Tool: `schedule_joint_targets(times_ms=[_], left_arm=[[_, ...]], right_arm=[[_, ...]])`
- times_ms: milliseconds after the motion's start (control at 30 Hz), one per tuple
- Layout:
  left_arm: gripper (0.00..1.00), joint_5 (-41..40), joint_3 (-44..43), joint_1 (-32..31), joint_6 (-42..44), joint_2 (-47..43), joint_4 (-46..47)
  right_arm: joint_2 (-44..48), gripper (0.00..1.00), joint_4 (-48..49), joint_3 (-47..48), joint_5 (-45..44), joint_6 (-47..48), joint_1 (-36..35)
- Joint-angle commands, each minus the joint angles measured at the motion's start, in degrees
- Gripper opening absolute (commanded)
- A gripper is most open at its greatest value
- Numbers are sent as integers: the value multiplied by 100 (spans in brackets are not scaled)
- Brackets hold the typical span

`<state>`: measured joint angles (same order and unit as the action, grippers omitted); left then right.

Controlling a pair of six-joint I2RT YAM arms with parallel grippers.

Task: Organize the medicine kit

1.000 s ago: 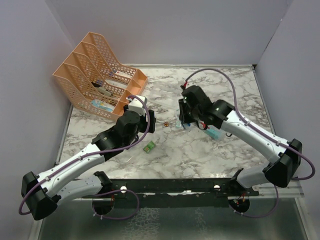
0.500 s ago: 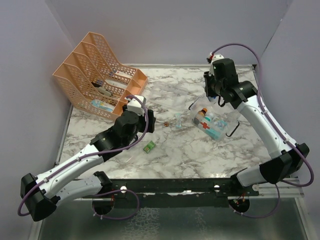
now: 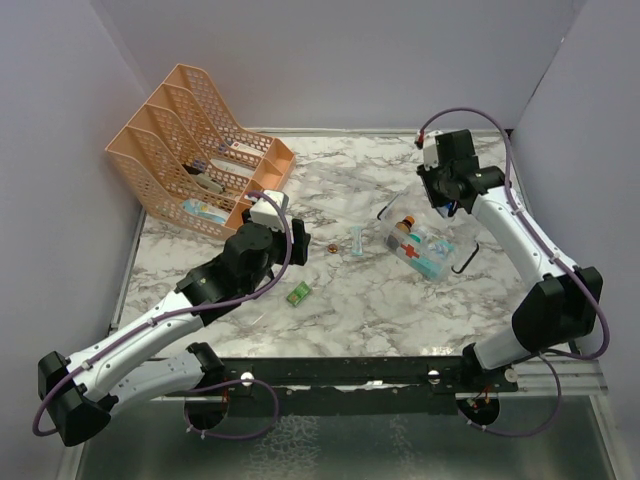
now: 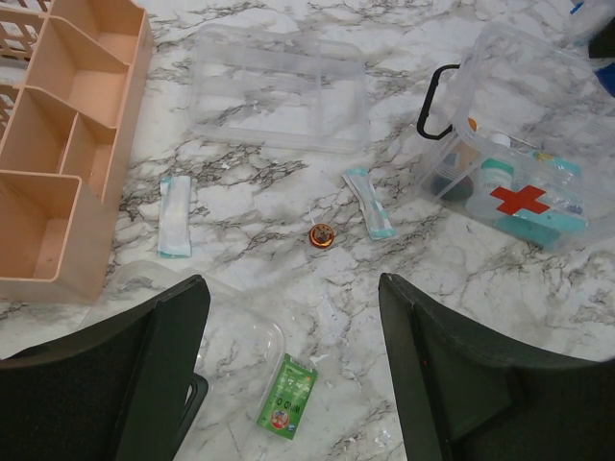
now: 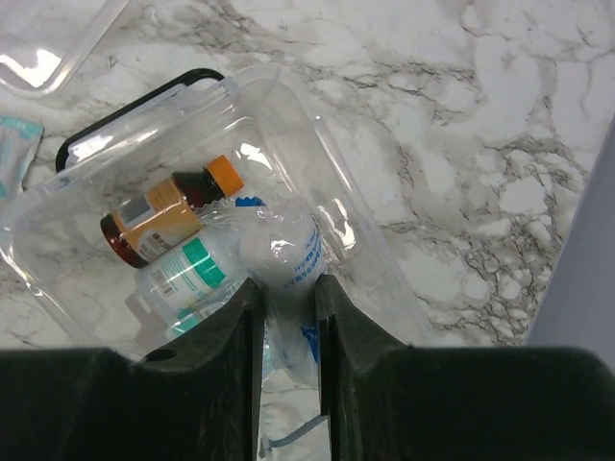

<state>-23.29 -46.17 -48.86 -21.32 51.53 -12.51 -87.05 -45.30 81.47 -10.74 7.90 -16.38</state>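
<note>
Swung far right since a second ago. Pinches a white packet (image 5: 282,252) in the nearly closed right gripper (image 5: 286,288), hovering above the medicine kit (image 3: 424,246).

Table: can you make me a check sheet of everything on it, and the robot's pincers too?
Surface: marble table, with things scattered over it.
Job's things: medicine kit with a brown bottle inside.
Clutter: green packet, orange round thing, clear tray, peach rack.
Pincers: left pincer open and empty; right pincer closed on a white packet above the kit.
Cables: a purple cable loops along each arm.
Surroundings: plain walls.
</note>
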Motion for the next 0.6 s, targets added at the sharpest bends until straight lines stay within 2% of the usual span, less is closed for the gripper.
schedule_joint_targets(times_ms=[0,133,567], left_arm=[[75,102,-88,12,-23,-97,35],[75,73,-76,17,-26,-111,51],[75,1,-50,9,-13,-95,46]], right_arm=[[197,21,846,-426,722,1037,48],[6,20,836,-467,864,1294,65],[-715,19,1979,-923,295,1728,65]])
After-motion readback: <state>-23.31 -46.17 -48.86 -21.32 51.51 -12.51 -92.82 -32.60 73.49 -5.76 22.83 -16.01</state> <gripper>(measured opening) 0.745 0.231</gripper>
